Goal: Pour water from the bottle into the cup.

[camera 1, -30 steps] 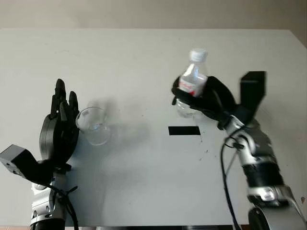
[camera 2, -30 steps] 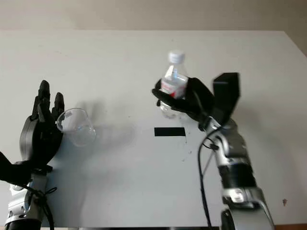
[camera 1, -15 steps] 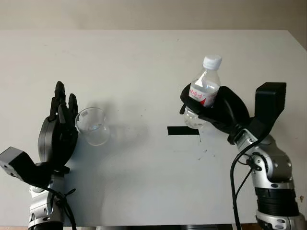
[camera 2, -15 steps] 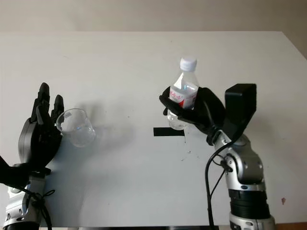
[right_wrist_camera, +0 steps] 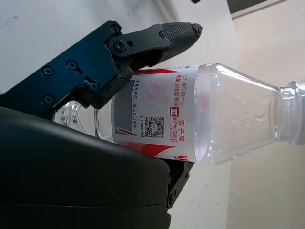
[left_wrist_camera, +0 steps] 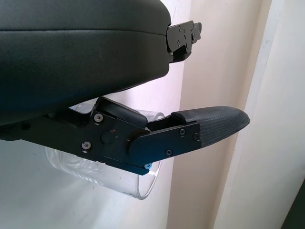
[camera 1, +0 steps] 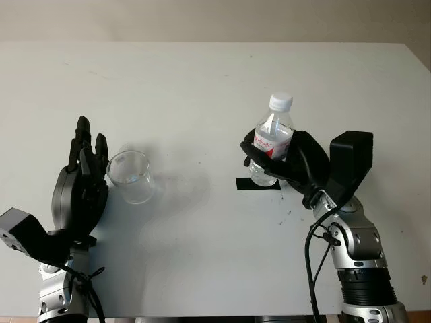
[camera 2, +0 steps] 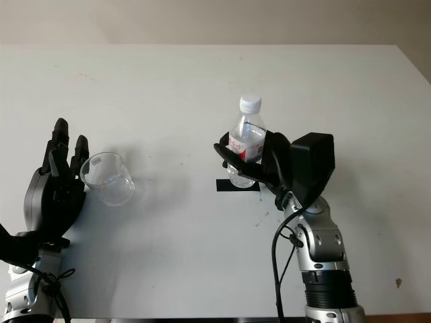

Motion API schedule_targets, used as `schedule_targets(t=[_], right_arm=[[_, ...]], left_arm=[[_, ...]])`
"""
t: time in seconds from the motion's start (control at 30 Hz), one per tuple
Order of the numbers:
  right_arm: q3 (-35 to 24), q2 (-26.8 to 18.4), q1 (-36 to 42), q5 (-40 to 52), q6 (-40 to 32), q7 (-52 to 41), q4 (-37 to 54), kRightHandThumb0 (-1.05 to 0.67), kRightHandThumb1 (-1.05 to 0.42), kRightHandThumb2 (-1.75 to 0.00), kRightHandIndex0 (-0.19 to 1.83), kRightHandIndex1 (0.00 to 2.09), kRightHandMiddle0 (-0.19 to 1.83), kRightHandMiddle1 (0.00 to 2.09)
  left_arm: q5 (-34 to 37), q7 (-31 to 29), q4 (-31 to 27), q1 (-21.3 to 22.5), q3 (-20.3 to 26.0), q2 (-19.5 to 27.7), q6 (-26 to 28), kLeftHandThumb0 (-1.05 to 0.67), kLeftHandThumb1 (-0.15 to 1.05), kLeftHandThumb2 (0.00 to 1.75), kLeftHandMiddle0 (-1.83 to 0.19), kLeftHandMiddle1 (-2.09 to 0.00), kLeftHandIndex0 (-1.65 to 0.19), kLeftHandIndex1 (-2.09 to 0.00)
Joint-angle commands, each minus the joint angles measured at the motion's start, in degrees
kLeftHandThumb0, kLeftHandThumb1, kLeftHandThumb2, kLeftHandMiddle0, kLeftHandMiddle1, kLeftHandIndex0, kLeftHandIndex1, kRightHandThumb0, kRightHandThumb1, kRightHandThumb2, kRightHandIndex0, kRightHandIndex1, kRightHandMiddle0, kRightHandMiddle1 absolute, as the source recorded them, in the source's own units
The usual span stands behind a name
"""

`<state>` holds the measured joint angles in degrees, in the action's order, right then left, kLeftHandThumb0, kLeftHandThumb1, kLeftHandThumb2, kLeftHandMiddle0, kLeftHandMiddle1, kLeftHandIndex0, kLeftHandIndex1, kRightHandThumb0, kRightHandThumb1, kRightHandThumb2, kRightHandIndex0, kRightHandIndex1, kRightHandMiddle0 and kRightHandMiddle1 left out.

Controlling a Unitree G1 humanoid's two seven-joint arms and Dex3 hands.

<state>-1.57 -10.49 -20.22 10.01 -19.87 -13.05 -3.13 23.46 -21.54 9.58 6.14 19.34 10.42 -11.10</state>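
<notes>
A clear plastic bottle (camera 1: pixel 271 138) with a white cap and a red-and-white label is upright at the table's middle right, and my right hand (camera 1: pixel 275 161) is shut around its lower half. Its base is just over a black tape mark (camera 1: pixel 258 184); I cannot tell whether it touches the table. In the right wrist view my fingers (right_wrist_camera: pixel 128 52) wrap around the bottle's (right_wrist_camera: pixel 200 129) label. A clear, empty-looking cup (camera 1: pixel 130 176) stands at the left. My left hand (camera 1: pixel 87 161) is open right beside the cup, palm toward it. The left wrist view has the cup (left_wrist_camera: pixel 131 183) behind my fingers (left_wrist_camera: pixel 209 126).
The white table (camera 1: pixel 202 87) stretches wide behind both objects, with its far edge against a beige wall. The table's right edge (camera 1: pixel 417 60) lies beyond my right arm. A black cable (camera 1: pixel 311 256) hangs along the right forearm.
The right hand swung the bottle to the right and down, then brought it back left and lower over the black tape mark. The cup and left hand have stayed put.
</notes>
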Motion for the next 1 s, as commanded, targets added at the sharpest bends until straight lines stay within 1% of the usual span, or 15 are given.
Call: schedule_targets(t=[0.0,0.17,0.43,0.63,0.7,0.77,0.83,0.87,0.93,0.97], right_arm=[[0.02,0.86,0.15,-0.33,2.01,0.15,-0.62,-0.36,-1.05,-0.51,1.33,2.09,0.95,2.09],[-0.09,1.30,1.08,-0.71,4.62,-0.21,-2.27,-0.36,-1.05,-0.51,1.34,2.09,0.95,2.09],[-0.12,1.36,2.41,-0.61,3.65,-0.12,-1.83,-0.37,-1.05,-0.48,1.33,2.09,0.96,2.09],[-0.04,0.98,3.34,-0.45,3.50,-0.99,-1.83,-0.38,-1.05,-0.44,1.25,2.09,0.86,2.09],[0.15,0.62,3.72,-0.66,3.64,-1.59,-1.82,-0.40,-1.05,-0.39,1.07,2.09,0.73,2.09],[0.06,0.63,4.13,-0.53,3.78,-2.10,-1.82,-0.43,-1.05,-0.33,0.83,2.09,0.59,2.09],[0.04,0.60,4.87,-0.64,4.95,-2.65,-2.10,-0.48,-1.05,-0.25,0.51,2.08,0.33,2.09],[-0.05,0.57,5.28,-0.46,5.92,-3.28,-2.40,-0.51,-1.05,-0.19,0.33,1.96,0.15,2.05],[-0.78,0.77,5.96,0.92,7.31,-5.03,-3.17,-0.51,-1.05,-0.13,0.17,1.75,-0.01,1.91],[-0.94,0.63,6.33,1.25,7.81,-5.79,-3.45,-0.49,-1.04,-0.09,0.08,1.51,-0.06,1.74]], left_arm=[[0.40,-0.29,1.69,-2.18,0.29,-0.32,0.36,-0.81,1.05,0.66,0.19,0.00,0.19,0.00],[0.54,-0.16,2.06,-1.83,0.57,-0.03,0.19,-0.81,1.05,0.65,0.19,0.00,0.19,0.00],[0.36,-0.11,2.10,-1.47,0.46,0.44,0.10,-0.81,1.05,0.65,0.19,0.00,0.19,0.00],[0.52,-0.95,3.12,-1.00,0.61,0.84,-0.83,-0.80,1.05,0.66,0.19,0.00,0.19,0.00],[0.48,-0.83,3.01,-0.94,0.60,0.92,-0.67,-0.80,1.05,0.66,0.19,0.00,0.19,0.00],[0.50,-0.84,2.89,-0.96,0.61,1.04,-0.49,-0.80,1.05,0.66,0.19,0.00,0.19,0.00],[0.51,-0.80,2.81,-0.93,0.64,1.18,-0.27,-0.80,1.05,0.66,0.19,0.00,0.19,0.00],[0.53,-0.83,2.83,-0.90,0.65,1.25,-0.21,-0.81,1.05,0.66,0.19,0.00,0.19,0.00],[0.43,-0.69,2.77,-0.82,0.63,1.25,-0.17,-0.81,1.05,0.65,0.19,0.00,0.19,0.00],[0.37,-0.56,2.73,-0.81,0.64,1.23,-0.14,-0.81,1.05,0.65,0.19,0.00,0.19,0.00]])
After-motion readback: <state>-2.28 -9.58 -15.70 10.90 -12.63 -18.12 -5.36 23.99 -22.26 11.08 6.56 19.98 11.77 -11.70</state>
